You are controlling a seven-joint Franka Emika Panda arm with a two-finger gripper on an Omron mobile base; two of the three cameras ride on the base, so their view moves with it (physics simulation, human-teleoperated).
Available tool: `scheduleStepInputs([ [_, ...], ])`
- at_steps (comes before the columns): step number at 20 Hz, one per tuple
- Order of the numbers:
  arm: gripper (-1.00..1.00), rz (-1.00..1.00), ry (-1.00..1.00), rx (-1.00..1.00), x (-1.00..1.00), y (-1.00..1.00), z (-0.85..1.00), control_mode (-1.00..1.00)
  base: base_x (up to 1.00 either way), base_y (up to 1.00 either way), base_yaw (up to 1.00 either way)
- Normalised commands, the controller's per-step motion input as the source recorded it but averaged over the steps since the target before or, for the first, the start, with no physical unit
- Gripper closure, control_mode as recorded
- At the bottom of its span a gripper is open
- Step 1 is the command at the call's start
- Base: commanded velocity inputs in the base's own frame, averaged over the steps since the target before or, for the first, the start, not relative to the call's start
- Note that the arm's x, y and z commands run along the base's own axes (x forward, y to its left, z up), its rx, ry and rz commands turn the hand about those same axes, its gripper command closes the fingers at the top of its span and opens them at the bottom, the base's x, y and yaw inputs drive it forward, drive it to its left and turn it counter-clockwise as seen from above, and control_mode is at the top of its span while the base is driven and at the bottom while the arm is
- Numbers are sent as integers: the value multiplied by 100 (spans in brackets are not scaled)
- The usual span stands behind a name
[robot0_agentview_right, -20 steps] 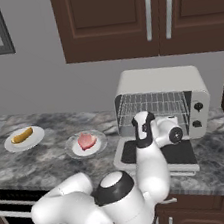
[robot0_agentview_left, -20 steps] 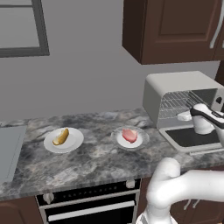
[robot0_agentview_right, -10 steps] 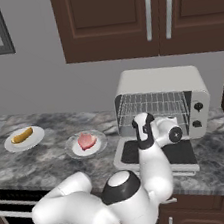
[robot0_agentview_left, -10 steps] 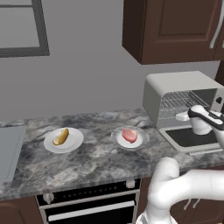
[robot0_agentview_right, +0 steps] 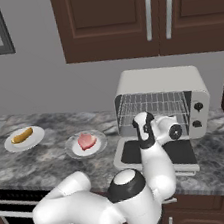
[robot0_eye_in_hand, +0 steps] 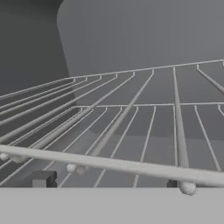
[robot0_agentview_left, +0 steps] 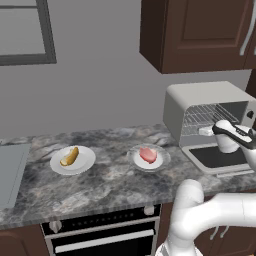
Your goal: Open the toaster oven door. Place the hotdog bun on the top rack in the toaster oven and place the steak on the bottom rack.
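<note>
The toaster oven (robot0_agentview_right: 163, 104) stands on the bench (robot0_agentview_left: 115, 185) with the toaster oven door (robot0_agentview_left: 220, 159) folded down flat. The fingers (robot0_eye_in_hand: 109, 183) are spread wide apart, holding nothing, right at the oven mouth, their tips just below the front bar of a wire rack (robot0_eye_in_hand: 144, 127). The hotdog bun (robot0_agentview_left: 69, 156) and the steak (robot0_agentview_left: 147, 154) lie on separate plates, well apart from the fingers, to the oven's left
</note>
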Motion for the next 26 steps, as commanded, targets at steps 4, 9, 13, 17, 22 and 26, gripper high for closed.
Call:
scheduleStepInputs([
  [4,-100,2,0,4,11,-2,-11,-100,0,0,0],
  [9,-100,4,0,4,1,-6,-17,-100,0,0,0],
  [13,-100,3,5,0,-11,-5,-24,-100,0,0,0],
  [17,-100,0,12,0,-19,-2,-25,-100,0,0,0],
  [22,-100,0,15,0,-28,0,-38,-100,0,0,0],
  [26,-100,0,15,0,-42,-1,-47,-100,0,0,0],
])
